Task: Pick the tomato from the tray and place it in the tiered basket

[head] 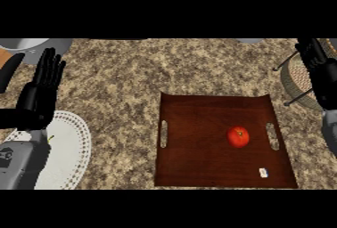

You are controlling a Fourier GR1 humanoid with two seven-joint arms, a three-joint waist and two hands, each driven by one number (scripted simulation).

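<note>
nothing's done yet: the tomato (238, 136) sits untouched on the tray (197, 164), the right hand (319, 67) hangs open and empty by the tiered basket (297, 80), the left hand (41, 89) rests flat-fingered.

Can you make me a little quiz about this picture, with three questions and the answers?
1. True or false: the tomato lies on the tray.
2. What is under the left hand? A) a white plate B) a red cup C) a spoon
3. Fill in: the tomato lies nearer the tray's ____ handle slot.

Key:
1. True.
2. A, the white plate at the view's left.
3. Right; that slot is on the side of the right hand and the basket.
</note>
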